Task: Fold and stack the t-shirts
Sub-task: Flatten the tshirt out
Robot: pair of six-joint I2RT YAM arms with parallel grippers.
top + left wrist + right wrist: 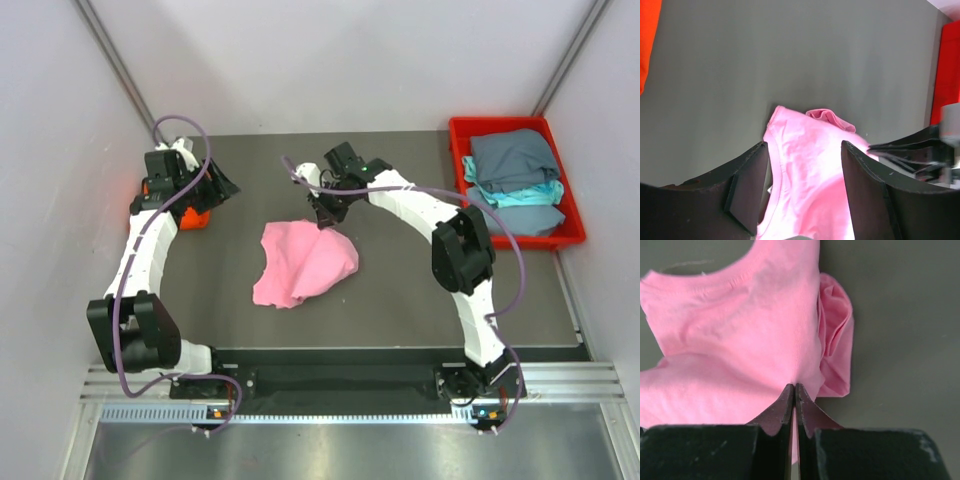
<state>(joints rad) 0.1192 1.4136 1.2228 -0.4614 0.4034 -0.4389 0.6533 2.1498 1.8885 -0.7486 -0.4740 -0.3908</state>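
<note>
While the right claw (794, 386) pinches the pink shirt (300, 265) edge, the left claw (805, 146) gapes wide.

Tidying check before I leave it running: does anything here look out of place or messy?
The pink t-shirt lies crumpled on the table, one side bunched into folds; the right gripper is shut on it. An orange shirt sits loose at its left edge. The shirts in the red tray look loosely piled.

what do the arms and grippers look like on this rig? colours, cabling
The left arm and right arm: white links, black joint housings, a purple cable looping loosely along each. The left gripper and right gripper: matte black, two flat wedge-shaped fingers, lightly scuffed.
</note>
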